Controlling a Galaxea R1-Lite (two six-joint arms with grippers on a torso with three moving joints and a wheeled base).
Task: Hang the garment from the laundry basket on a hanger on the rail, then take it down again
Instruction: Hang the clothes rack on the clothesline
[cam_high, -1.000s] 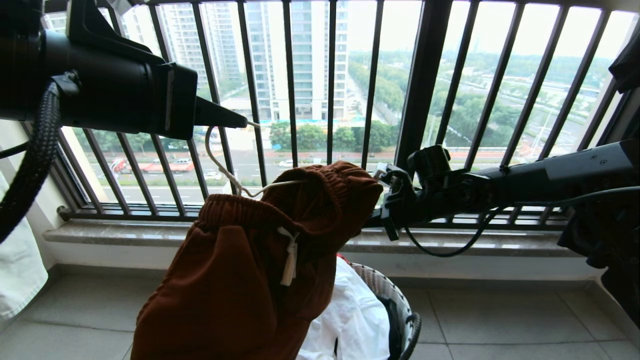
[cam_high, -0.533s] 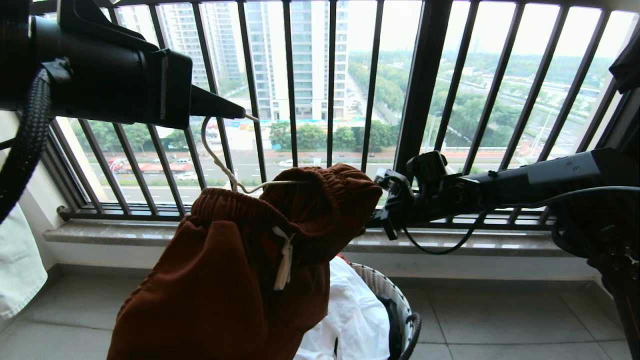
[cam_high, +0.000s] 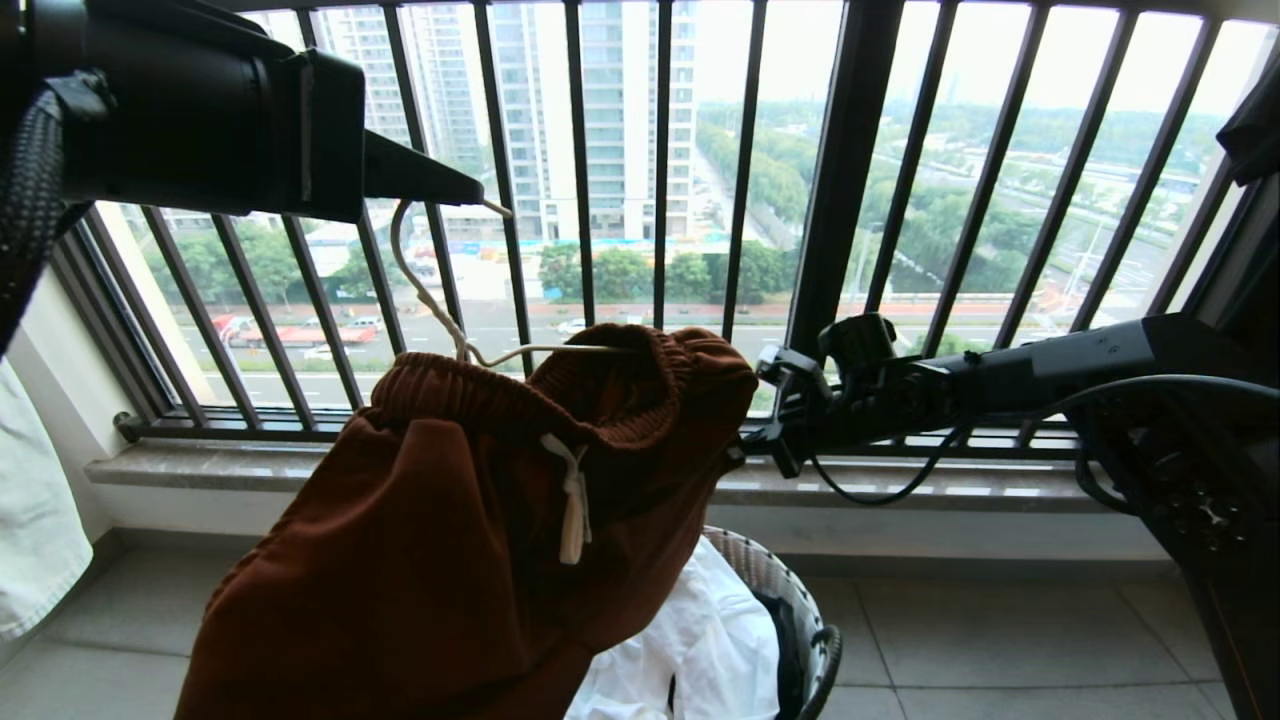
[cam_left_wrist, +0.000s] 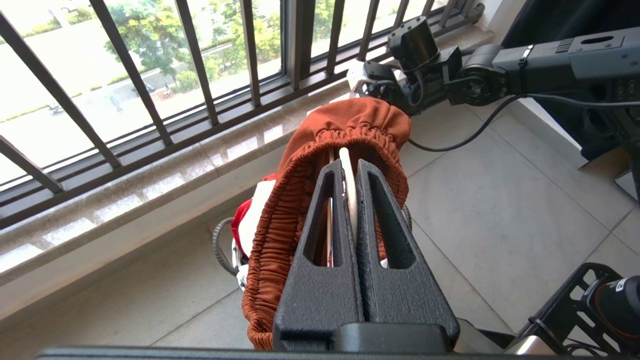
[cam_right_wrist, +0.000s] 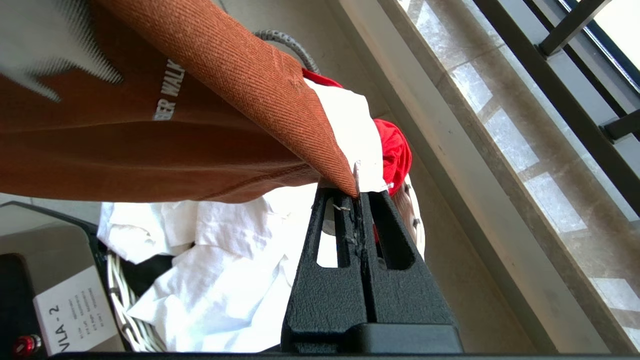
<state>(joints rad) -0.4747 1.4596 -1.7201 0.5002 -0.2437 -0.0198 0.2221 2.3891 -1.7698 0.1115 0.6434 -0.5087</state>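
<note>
Mostly the hanger (cam_high: 440, 310) is buried: only its hook and a short run of wire show above the garment (cam_high: 450, 560), whose waistband swallows the rest. The left claw (cam_high: 478, 192), reaching level from the upper left, is clamped tight on the hook's top. The shorts dangle in midair, hiding much of the laundry basket (cam_high: 800, 620) below. Just below the waistband's right end, the right claw (cam_right_wrist: 358, 187) shows in the head view; its wrist view shows it pinched shut on a fold of the rust-brown cloth, the arm stretched level from the right.
</note>
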